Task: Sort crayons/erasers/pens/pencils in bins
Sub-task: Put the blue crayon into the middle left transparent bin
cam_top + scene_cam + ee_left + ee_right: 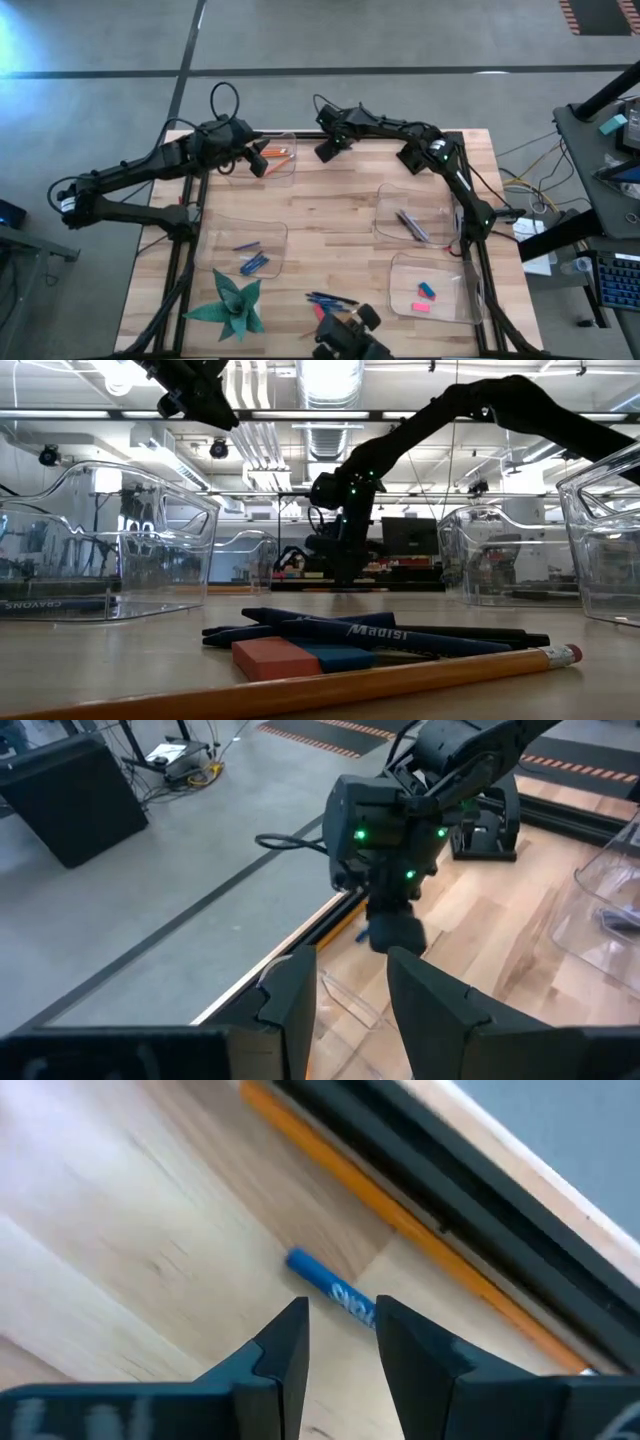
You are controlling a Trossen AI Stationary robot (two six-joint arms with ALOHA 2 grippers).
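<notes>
Right gripper (338, 1342), fingers parted and empty, poised over a short blue crayon (330, 1289) beside a long orange pencil (400, 1225) lying along the wooden table's (340, 230) far edge. Left gripper (345, 1005), likewise parted and empty, above the far-left clear plastic bin (283, 168).

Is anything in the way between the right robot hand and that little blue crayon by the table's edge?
Nothing visible is. In the right wrist view the right gripper hangs just above the blue crayon, its fingers apart, with nothing between them. An orange pencil lies beside the crayon, along the table's edge, not between them.
</notes>
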